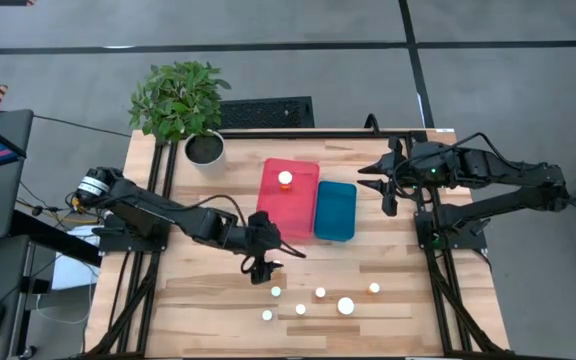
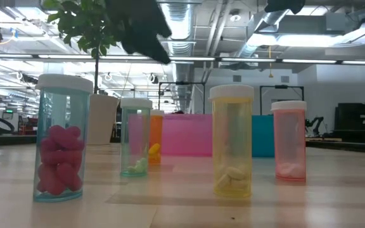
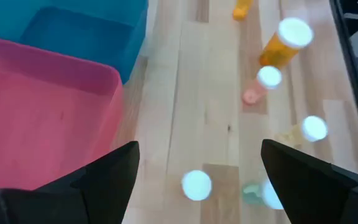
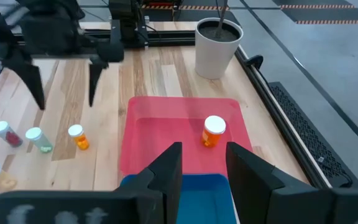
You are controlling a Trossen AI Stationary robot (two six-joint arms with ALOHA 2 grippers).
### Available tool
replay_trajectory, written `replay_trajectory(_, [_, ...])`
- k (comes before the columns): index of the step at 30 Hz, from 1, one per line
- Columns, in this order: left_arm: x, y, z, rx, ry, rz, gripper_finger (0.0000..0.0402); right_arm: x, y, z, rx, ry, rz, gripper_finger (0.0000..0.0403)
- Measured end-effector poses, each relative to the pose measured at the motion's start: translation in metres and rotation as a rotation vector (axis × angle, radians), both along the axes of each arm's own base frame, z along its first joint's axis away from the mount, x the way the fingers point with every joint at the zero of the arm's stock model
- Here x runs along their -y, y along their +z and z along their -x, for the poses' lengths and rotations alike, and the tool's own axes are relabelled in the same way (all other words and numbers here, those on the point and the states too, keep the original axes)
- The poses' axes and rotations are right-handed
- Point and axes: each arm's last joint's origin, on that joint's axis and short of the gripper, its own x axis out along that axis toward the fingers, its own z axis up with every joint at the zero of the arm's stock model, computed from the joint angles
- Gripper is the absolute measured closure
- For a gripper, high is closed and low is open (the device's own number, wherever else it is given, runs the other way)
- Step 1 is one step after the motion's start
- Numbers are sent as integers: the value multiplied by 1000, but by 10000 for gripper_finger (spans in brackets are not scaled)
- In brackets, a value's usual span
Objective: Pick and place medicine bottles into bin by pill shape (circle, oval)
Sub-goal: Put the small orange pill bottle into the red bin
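Now the pink bin (image 1: pixel 288 196) holds one orange bottle (image 1: pixel 286 179) with a white cap, and the blue bin (image 1: pixel 335 210) beside it holds nothing. The other medicine bottles (image 1: pixel 320 293) stand on the table (image 1: pixel 198 300) near its front edge. The left gripper (image 1: pixel 264 262) hovers just above them with fingers spread wide, holding nothing. The right gripper (image 1: pixel 389 183) waits beside the blue bin, its fingers a little apart.
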Motion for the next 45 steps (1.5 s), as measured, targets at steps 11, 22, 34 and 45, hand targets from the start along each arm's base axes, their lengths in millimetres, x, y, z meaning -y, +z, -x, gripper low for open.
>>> replay_trajectory(11, [-1, -33, 3, -34, -2, -25, 73, 0, -1, 1, -5, -10, -20, 267])
replay_trajectory(22, [13, -62, -11, -52, -44, -47, 79, 0, -2, 1, -14, -11, -23, 267])
replay_trajectory(34, [17, -71, -10, -97, -61, -36, 90, 0, -1, 1, -9, -14, -27, 267])
replay_trajectory(45, [16, -73, -11, -94, -87, -82, 176, 0, -1, 1, -9, -16, -29, 267])
